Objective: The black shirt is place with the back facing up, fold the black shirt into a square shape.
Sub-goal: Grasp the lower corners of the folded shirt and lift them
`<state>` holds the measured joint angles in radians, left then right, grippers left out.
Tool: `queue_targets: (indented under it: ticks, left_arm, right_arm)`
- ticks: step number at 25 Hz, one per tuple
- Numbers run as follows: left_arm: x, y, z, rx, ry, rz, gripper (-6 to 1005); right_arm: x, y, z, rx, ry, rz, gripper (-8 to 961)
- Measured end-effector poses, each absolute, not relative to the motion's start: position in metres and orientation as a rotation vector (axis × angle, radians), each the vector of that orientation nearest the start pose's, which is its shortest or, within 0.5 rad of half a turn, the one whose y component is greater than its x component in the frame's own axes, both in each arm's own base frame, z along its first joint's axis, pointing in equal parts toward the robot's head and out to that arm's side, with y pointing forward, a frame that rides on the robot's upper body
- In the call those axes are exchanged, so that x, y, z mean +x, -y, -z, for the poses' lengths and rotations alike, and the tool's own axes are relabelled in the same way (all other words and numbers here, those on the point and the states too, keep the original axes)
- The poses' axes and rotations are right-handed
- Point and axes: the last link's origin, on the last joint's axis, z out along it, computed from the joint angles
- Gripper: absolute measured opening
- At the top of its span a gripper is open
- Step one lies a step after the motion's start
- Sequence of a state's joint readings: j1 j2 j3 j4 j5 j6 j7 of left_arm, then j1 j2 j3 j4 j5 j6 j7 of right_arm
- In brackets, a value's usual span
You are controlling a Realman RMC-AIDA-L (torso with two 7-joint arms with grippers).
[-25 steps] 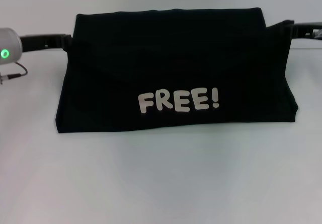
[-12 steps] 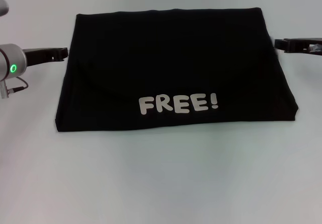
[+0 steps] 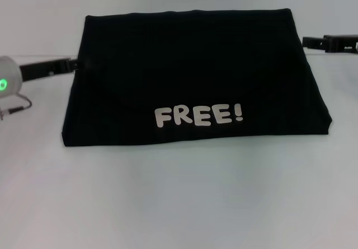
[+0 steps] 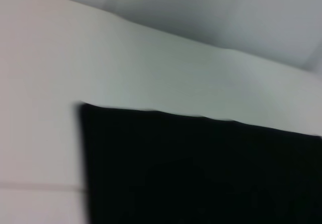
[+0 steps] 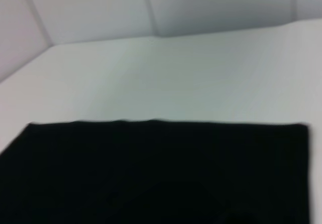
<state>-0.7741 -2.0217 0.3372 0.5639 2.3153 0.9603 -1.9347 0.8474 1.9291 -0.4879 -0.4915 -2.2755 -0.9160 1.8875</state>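
The black shirt (image 3: 193, 81) lies folded into a wide rectangle on the white table (image 3: 179, 204), "FREE!" lettering (image 3: 198, 115) up. The left gripper (image 3: 70, 65) hovers above its left edge and the right gripper (image 3: 313, 42) sits just beside its right edge. Neither visibly holds cloth; I cannot tell their opening. Likely next: 1 sideways fold, needing fresh edge grasps.

A rounded pale grey wrist housing with a glowing green ring light is seen on the left arm, with a thin dark cable looped beneath it. The left end effector (image 3: 70, 65) and right end effector (image 3: 310, 41) are slim and black.
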Motion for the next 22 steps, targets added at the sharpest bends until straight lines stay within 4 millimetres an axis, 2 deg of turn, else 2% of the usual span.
queue_targets:
  ticks: [3, 6, 7, 9, 13, 14, 22]
  left_arm:
    - [-0.294, -0.416, -0.057, -2.055, 1.263, 0.608, 597]
    - [-0.300, -0.391, -0.058, -2.129, 1.258, 0.661, 766]
    - [-0.307, -0.377, -0.059, -2.159, 1.263, 0.664, 823]
    - [-0.311, -0.372, -0.059, -2.163, 1.266, 0.654, 855]
    - [-0.321, -0.362, -0.054, -2.169, 1.268, 0.611, 918]
    - [-0.326, -0.359, -0.046, -2.167, 1.269, 0.574, 934]
    - [-0.336, -0.362, -0.021, -2.129, 1.299, 0.455, 908]
  right_arm:
    - [0.268, -0.459, -0.066, -2.152, -1.092, -0.417, 555]
    - [0.271, -0.448, -0.061, -2.201, -1.123, -0.426, 609]
    - [0.272, -0.441, -0.055, -2.231, -1.146, -0.438, 625]
    - [0.272, -0.438, -0.053, -2.246, -1.156, -0.443, 656]
    - [0.273, -0.433, -0.044, -2.260, -1.177, -0.449, 642]
    - [0.273, -0.432, -0.043, -2.258, -1.180, -0.448, 642]
    - [0.275, -0.430, -0.039, -2.255, -1.190, -0.448, 638]
